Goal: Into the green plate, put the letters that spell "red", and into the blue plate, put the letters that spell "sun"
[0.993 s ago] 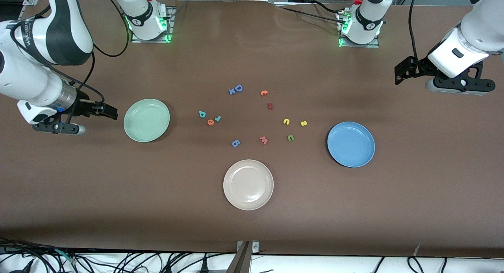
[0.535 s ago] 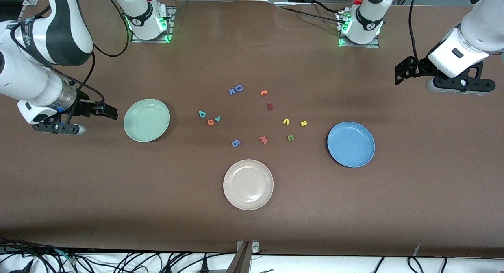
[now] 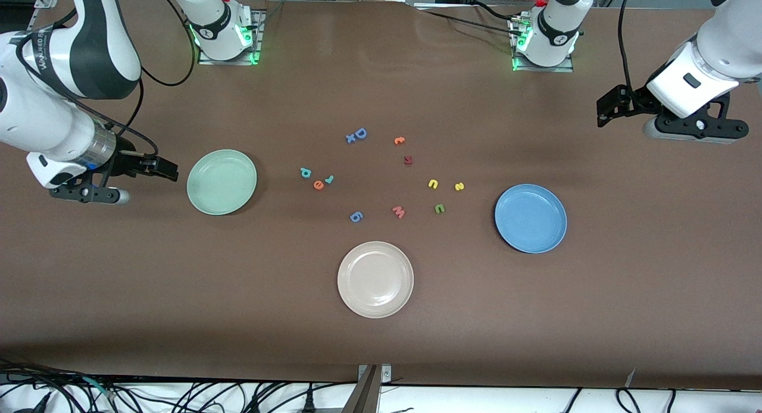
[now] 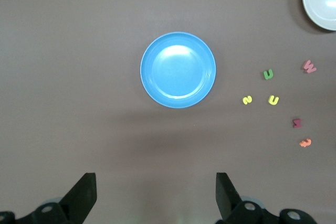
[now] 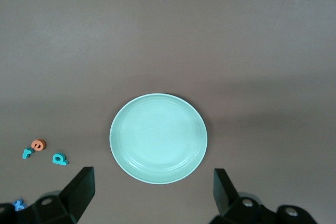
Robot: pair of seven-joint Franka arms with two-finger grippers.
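The green plate [image 3: 221, 181] [image 5: 158, 138] lies empty toward the right arm's end. Beside it on the table are the teal "d" [image 3: 305, 172] [image 5: 60, 159], orange "e" [image 3: 318, 184] [image 5: 38, 144] and small teal "r" [image 3: 329, 178] [image 5: 26, 153]. The blue plate [image 3: 530, 218] [image 4: 178, 70] is empty too. Near it lie the yellow "s" [image 3: 459, 187] [image 4: 247, 99], a yellow arch [image 3: 433, 184] [image 4: 273, 99] and an olive arch [image 3: 439, 208] [image 4: 268, 74]. My right gripper [image 3: 162, 167] [image 5: 152, 184] hangs open over bare table beside the green plate. My left gripper [image 3: 608, 110] [image 4: 155, 187] hangs open over bare table at its end.
A beige plate [image 3: 375, 279] lies nearest the front camera. Other loose letters: a big blue "D" [image 3: 360, 133], a small orange one [image 3: 399, 140], a dark red one [image 3: 408, 160], a pink "w" [image 3: 398, 212] and a blue one [image 3: 356, 216].
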